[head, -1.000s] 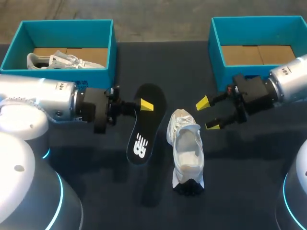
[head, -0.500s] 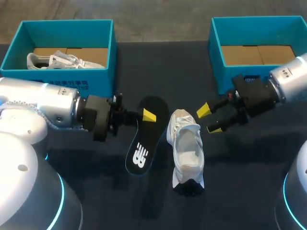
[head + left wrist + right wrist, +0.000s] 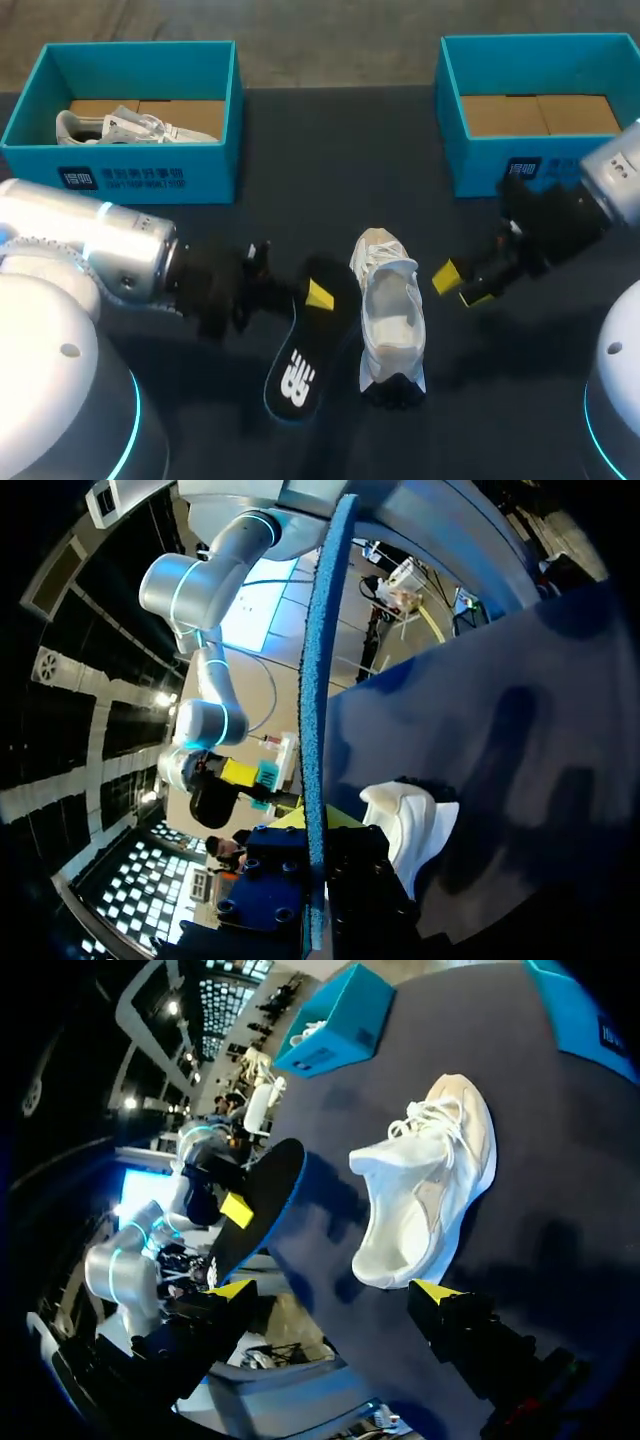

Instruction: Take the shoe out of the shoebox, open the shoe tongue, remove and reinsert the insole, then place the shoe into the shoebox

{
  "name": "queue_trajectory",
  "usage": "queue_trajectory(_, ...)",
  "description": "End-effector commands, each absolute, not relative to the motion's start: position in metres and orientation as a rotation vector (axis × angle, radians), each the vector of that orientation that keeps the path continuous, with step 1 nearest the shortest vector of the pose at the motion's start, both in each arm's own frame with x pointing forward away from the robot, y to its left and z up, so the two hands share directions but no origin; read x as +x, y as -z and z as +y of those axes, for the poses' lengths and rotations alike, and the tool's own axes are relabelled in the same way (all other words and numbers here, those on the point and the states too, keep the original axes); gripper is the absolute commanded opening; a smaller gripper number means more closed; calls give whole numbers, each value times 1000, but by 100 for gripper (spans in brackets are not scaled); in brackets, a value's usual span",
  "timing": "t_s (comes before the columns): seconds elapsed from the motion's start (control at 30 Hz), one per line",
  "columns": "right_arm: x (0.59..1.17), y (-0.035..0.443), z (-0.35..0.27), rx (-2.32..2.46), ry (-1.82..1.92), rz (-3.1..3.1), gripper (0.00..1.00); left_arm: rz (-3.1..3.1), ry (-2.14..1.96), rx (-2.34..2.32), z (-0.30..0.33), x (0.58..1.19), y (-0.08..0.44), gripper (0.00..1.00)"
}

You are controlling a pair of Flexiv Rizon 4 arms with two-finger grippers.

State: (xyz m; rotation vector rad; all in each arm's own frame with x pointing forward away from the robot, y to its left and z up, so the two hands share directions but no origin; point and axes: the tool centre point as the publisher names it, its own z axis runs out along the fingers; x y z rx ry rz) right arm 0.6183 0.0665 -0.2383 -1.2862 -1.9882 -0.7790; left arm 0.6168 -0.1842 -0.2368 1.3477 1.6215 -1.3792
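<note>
The left hand (image 3: 318, 294) grasps the black insole (image 3: 297, 358), tilted off the surface (image 3: 330, 160). The white shoe (image 3: 390, 318) lies just beside it, between both hands. The right hand (image 3: 461, 284) is released, empty.

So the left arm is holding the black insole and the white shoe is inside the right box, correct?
No. The left fingers hold the insole, but the shoe lies on the table, outside the right box; the head view shows it.
</note>
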Motion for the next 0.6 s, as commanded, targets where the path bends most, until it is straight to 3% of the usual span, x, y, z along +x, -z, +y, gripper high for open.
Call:
queue_trajectory(0.03,604,240,65,-1253,760,-2120,100,1638,1405,1346,-195,609,248,0)
queue_trajectory(0.6,609,240,65,-1100,700,-2407,100,1700,1484,1353,-211,605,259,0)
